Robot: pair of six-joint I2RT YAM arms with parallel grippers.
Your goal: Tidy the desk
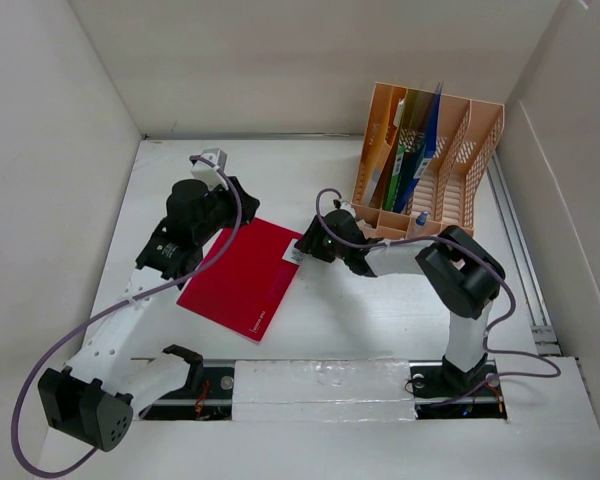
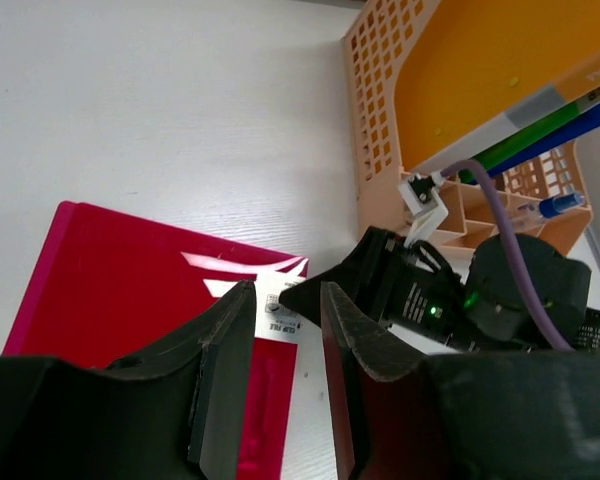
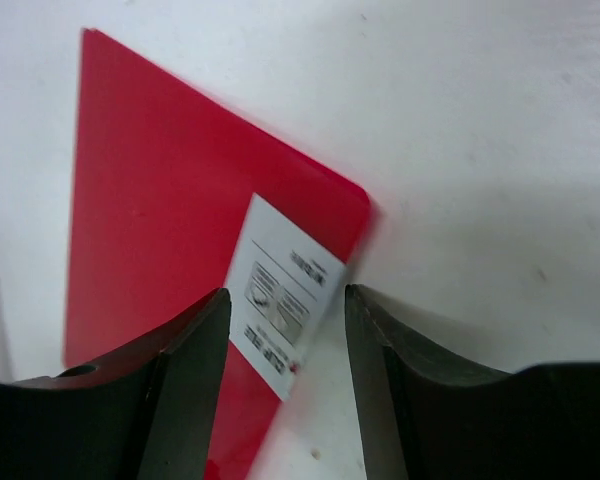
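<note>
A red folder (image 1: 242,280) lies flat on the white desk (image 1: 380,320), left of centre. A white label (image 3: 285,290) sits at its right corner. My right gripper (image 1: 305,248) is low over that labelled corner. It is open, and its jaws (image 3: 285,335) straddle the folder's edge (image 3: 150,200) without touching it. My left gripper (image 1: 242,215) hovers at the folder's upper left edge. In the left wrist view its jaws (image 2: 285,335) are open, with the folder (image 2: 110,280) and bare desk showing in the gap. Nothing is held.
A peach slotted file rack (image 1: 430,160) stands at the back right with green and blue folders upright in it. A blue-capped bottle (image 1: 421,217) lies in its low front compartment. White wall panels close in the desk. The right arm's cable loops near the rack (image 2: 460,90).
</note>
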